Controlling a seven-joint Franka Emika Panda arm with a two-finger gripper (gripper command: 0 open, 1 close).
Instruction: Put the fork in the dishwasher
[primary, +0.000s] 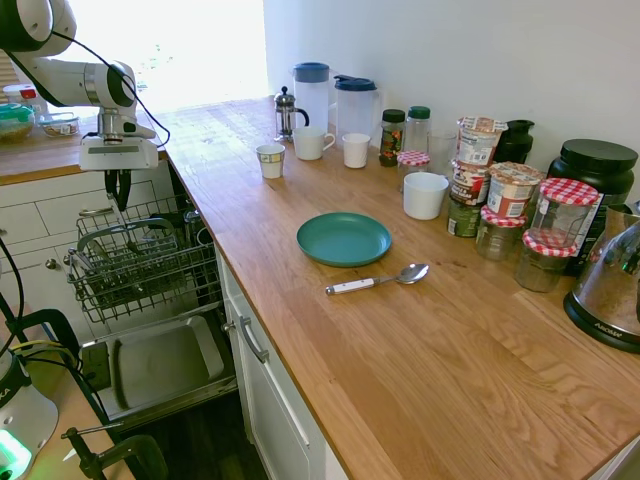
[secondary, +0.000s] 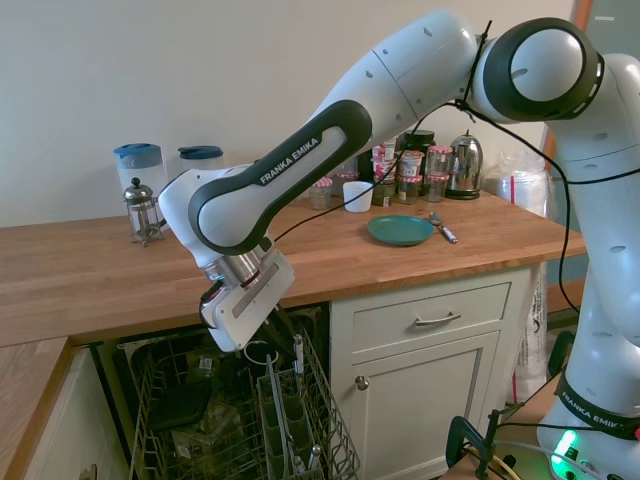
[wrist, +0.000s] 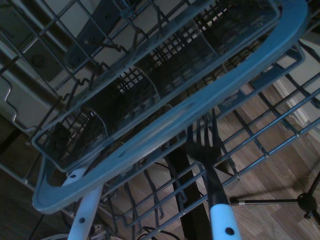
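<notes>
The fork hangs tines down just above the grey wire rack of the open dishwasher. The gripper pinches its white handle from above. A spoon lies on the wooden counter beside a green plate.

A long oiled wooden bench is seen running along a plain white wall at the upper right of the first exterior view. Strong daylight is let in at the upper left, washing out the far end. White panelled cabinet drawers with metal handles are fitted beneath. Dark wooden plank floor is visible at the bottom.
</notes>
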